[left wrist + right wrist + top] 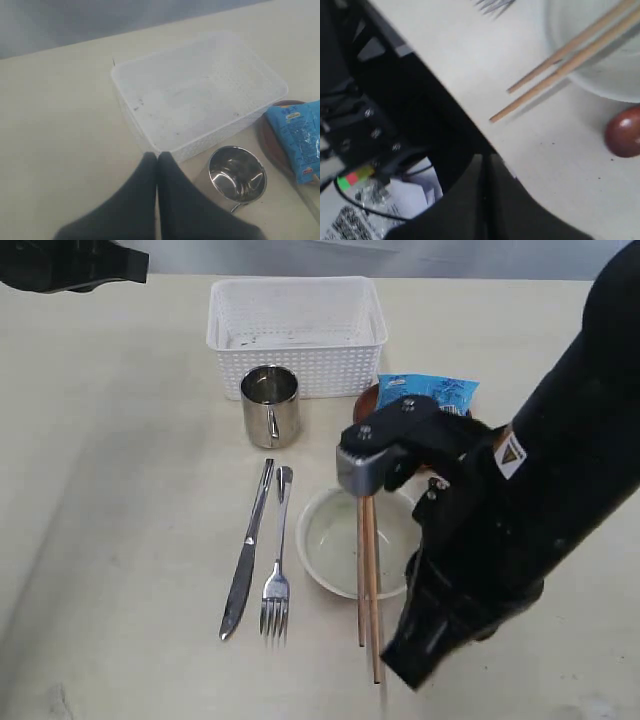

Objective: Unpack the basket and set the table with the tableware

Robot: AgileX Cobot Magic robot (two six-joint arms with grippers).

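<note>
**Exterior view.** The white basket (297, 330) stands at the far side of the table (120, 490). A steel mug (270, 405) stands just in front of it. A knife (246, 550) and a fork (277, 570) lie side by side, left of the cream bowl (330, 540). Wooden chopsticks (368, 590) lie across the bowl, with their tips past its near rim. A blue snack bag (430, 390) rests on a red-brown plate (366, 400). The black right arm (540, 490) carries a label with a yellow triangle (510, 450), and its text is too small to read.

**Left wrist view.** The left gripper (157, 156) has its fingers pressed together, with nothing between them. It hangs near the basket (200, 95) and the mug (236, 172). The print on the bag (297, 135) is illegible.

**Right wrist view.** The fingers of the right gripper (482, 160) meet along a thin seam and hold nothing, above the table's edge. The chopsticks (545, 82), the bowl (610, 75) and the rounded end of a red-brown spoon (622, 132) lie nearby. The spoon is just beside the bowl. Below the edge lies a printed sheet (350, 222), which is unreadable.
</note>
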